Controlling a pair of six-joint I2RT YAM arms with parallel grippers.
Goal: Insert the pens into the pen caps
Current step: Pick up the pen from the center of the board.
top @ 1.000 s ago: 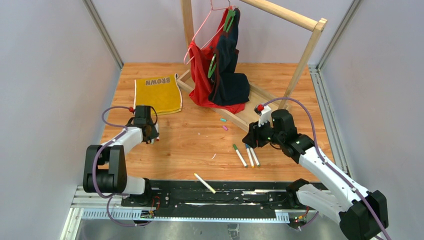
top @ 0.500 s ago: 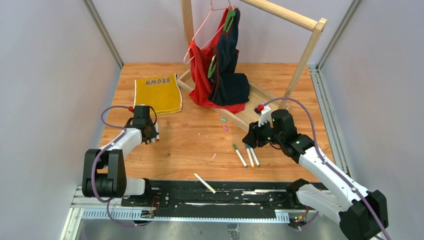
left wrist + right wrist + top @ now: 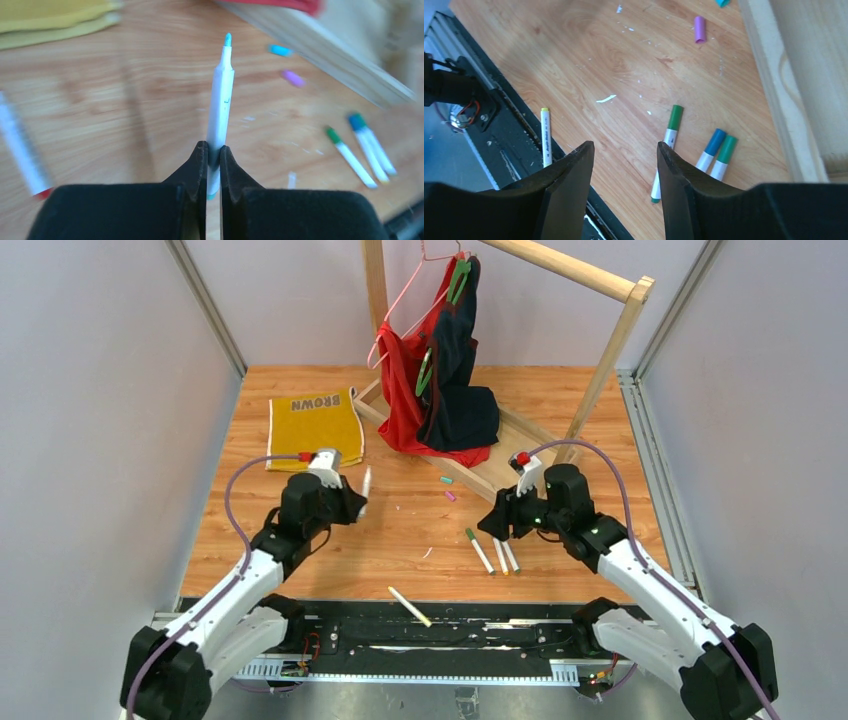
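White pen (image 3: 221, 100) sits pinched in hovering left tool (image 3: 212, 148); right tool (image 3: 624, 146) hangs spread.

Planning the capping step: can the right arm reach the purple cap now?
Probably yes: the purple cap lies alone on the table ahead of the open, empty right gripper, nothing between.

Left claw (image 3: 212, 150) clamped onto pen (image 3: 220, 100), lifted, swung toward centre

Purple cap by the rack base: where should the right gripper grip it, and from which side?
Across the purple cap at mid-length, from straight above. It lies flat on the table, with bare wood at both long sides, so the open right gripper could straddle it, probably leaving an end free.
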